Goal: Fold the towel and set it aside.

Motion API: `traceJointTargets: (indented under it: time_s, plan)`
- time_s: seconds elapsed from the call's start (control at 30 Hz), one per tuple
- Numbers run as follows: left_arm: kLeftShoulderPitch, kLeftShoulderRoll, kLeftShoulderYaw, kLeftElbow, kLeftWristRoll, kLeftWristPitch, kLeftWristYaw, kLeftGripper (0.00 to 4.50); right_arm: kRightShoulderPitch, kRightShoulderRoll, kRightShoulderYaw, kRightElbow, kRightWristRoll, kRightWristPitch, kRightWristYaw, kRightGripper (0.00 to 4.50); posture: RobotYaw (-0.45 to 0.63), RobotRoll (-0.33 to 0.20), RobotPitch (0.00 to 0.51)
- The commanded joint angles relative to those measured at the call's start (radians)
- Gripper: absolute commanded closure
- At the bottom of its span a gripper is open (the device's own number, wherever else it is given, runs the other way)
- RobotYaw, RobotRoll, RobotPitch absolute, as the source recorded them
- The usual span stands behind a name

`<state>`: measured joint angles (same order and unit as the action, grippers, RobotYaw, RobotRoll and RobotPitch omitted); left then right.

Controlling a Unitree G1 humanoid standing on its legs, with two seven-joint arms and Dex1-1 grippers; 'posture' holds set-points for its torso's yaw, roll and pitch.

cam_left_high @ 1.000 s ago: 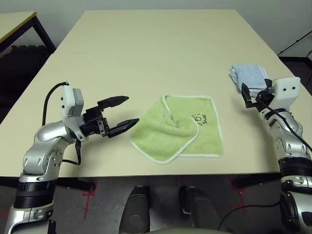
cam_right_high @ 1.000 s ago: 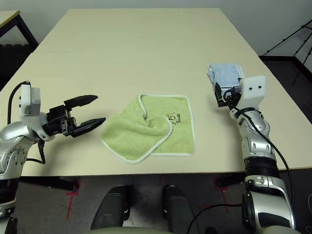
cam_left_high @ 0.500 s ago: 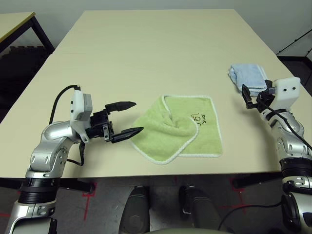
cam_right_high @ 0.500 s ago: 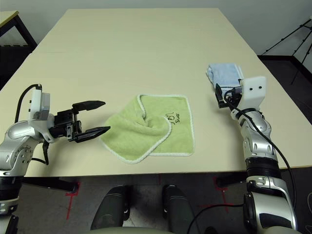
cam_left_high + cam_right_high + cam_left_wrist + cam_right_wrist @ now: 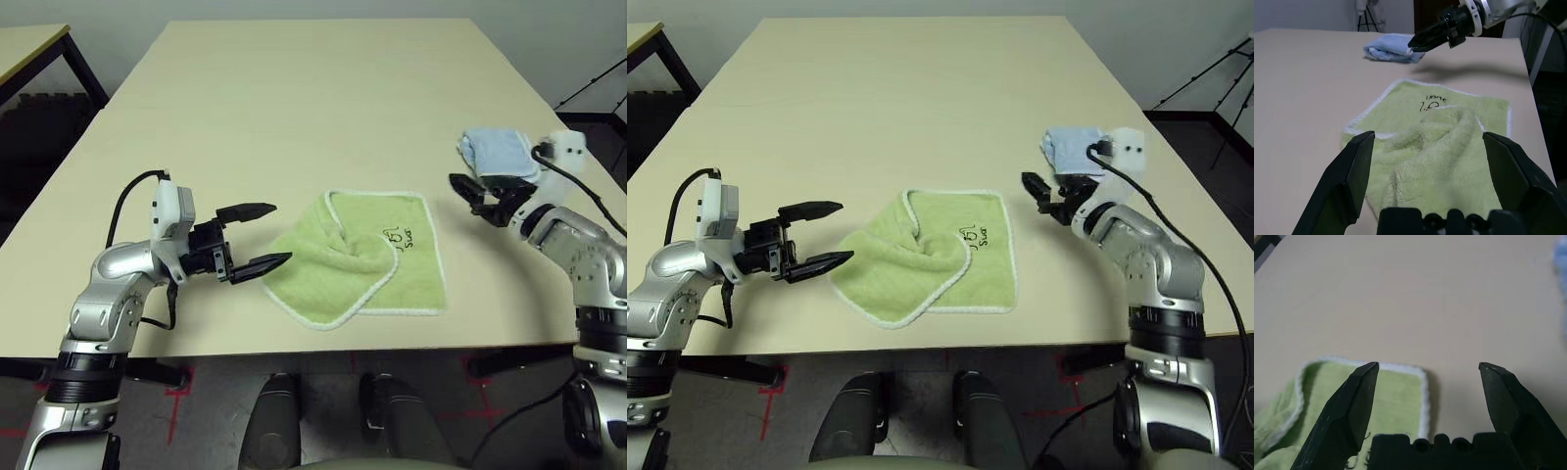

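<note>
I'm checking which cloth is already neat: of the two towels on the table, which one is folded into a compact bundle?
The small pale blue towel, beside the right gripper; the light green terry towel lies spread, one part rumpled over.

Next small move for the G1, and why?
Probably ease the right gripper left and down onto the green towel's back right corner: its fingers are open beside the towel's right side, and the towel lies rumpled, only partly folded over.
</note>
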<state>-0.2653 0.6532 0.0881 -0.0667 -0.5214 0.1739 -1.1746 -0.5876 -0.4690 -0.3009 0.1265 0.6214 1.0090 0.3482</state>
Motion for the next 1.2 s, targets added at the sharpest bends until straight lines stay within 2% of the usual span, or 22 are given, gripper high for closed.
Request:
traceJointTargets:
  time_s: [0.03,0.37,0.9,1.0,1.2]
  plan:
    - [0.007,0.013,-0.011,-0.015,0.014,0.012,0.004,0.0,-0.029,-0.013,0.019,0.067,-0.009,0.063,0.007,0.05,0.21,0.0,0.126]
    - [0.049,0.027,0.003,-0.065,0.011,0.032,0.028,0.0,-0.098,0.011,0.07,0.224,-0.076,0.048,0.031,0.05,0.24,0.0,0.144]
    - [0.088,0.041,0.015,-0.105,0.009,0.05,0.054,0.0,-0.15,0.047,0.17,0.342,-0.171,-0.022,0.132,0.05,0.27,0.0,0.164]
    - [0.086,0.041,0.014,-0.1,0.01,0.05,0.055,0.0,-0.145,0.042,0.179,0.331,-0.183,-0.014,0.15,0.65,0.27,0.0,0.164]
    - [0.08,0.039,0.007,-0.094,0.012,0.05,0.053,0.0,-0.107,0.018,0.181,0.254,-0.179,0.024,0.177,2.94,0.26,0.0,0.167]
